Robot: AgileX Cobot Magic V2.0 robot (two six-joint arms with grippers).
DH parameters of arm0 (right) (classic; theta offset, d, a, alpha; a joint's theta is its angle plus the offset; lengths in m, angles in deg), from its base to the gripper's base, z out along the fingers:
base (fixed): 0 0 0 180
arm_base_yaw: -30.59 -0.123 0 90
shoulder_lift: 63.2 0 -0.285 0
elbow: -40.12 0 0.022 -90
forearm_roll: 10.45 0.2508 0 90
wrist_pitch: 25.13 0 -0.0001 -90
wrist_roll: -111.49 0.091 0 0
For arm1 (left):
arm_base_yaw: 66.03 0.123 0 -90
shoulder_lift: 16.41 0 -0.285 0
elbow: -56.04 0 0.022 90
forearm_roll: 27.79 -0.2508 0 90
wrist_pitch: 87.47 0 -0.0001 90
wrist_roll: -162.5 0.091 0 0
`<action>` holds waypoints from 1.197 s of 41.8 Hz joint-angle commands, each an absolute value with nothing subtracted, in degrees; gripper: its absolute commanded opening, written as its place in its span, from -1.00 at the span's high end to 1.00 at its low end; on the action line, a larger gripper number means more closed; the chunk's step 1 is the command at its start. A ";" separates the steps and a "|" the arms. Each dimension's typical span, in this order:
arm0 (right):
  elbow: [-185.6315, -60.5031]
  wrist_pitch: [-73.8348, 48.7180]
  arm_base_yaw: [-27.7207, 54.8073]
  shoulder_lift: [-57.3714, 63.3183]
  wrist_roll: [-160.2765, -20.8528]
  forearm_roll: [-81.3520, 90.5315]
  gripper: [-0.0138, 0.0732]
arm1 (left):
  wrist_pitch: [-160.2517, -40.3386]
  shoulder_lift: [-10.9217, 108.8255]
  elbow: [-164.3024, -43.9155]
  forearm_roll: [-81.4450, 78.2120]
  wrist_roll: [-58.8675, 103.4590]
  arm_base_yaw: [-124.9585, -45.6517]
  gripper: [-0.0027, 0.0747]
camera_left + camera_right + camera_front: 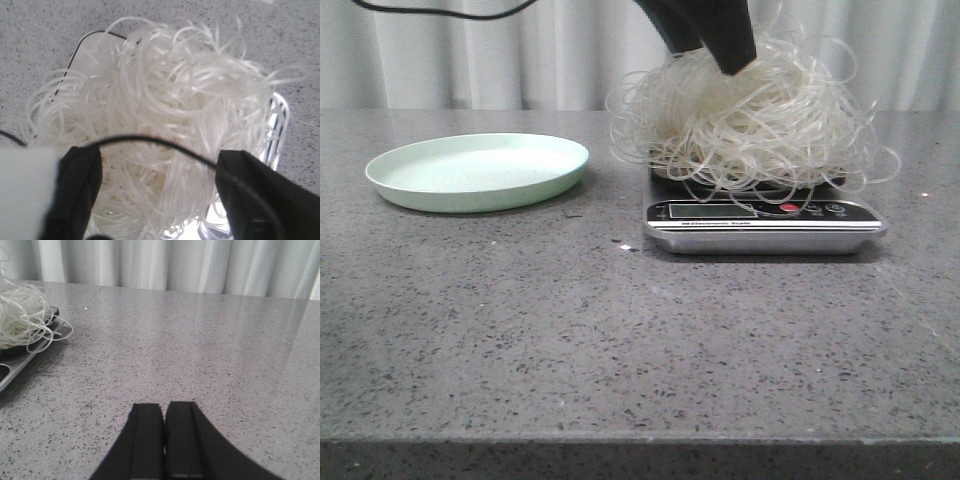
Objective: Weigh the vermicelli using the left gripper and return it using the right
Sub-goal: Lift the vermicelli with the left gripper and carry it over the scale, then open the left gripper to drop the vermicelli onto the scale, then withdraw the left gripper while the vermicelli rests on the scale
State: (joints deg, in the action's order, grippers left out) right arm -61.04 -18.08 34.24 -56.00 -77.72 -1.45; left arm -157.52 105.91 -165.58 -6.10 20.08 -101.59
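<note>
The speckled grey counter (pixel 620 340) carries a scale (pixel 763 222) with the vermicelli (pixel 750 120) heaped on top; the left end effector (pixel 157 192) straddles the heap, spread wide; the right end effector (pixel 164 440) hovers pressed together; a green plate (pixel 478 171) sits beside the scale.

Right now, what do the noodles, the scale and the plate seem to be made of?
Noodles: glassy, translucent whitish strands, probably dried starch vermicelli; they hold stiff loops.
Scale: shiny silver body, likely metal or metal-look plastic, with a glossy black top panel.
Plate: pale green, smooth satin finish, probably plastic or melamine; ceramic cannot be excluded.
</note>
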 commanded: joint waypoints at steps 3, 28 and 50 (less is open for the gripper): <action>-61.52 -22.69 34.12 -56.96 -77.84 -1.73 0.33 | -158.01 100.16 -168.28 -4.60 18.37 -100.38 -0.44; -61.52 -22.85 34.12 -56.96 -77.84 -1.73 0.33 | -159.74 84.56 -158.19 -10.10 3.43 -86.18 -0.03; -61.52 -25.54 34.12 -56.96 -77.84 -1.73 0.33 | -137.94 53.22 -117.33 -15.08 3.43 -70.89 0.39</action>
